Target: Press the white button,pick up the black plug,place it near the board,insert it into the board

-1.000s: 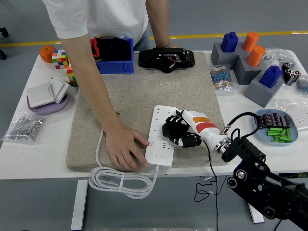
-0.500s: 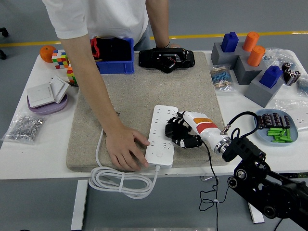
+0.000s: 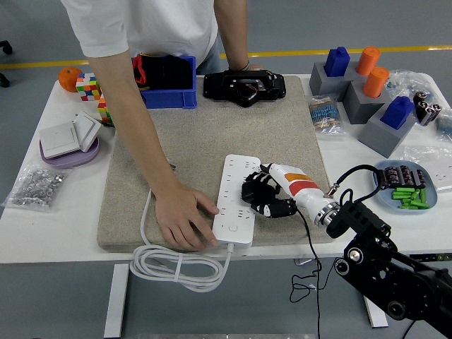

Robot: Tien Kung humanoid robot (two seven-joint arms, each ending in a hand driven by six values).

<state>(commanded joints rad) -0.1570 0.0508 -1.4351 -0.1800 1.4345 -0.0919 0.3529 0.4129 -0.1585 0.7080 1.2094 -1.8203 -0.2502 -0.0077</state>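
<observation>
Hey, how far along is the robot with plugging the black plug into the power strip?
Nearly at the last step. The right hand is curled on something black, apparently the black plug, at the white power strip's right edge, so pickup and approach look done. Whether it is seated cannot be seen. A person's hand steadies the strip's near end. The button press cannot be judged.

A robotics lab: cluttered white test table, grey taped floor.

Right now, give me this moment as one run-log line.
right hand: curled at power strip right edge | plug: not discernible | person's hand: steadying strip | left arm: out of view
</observation>
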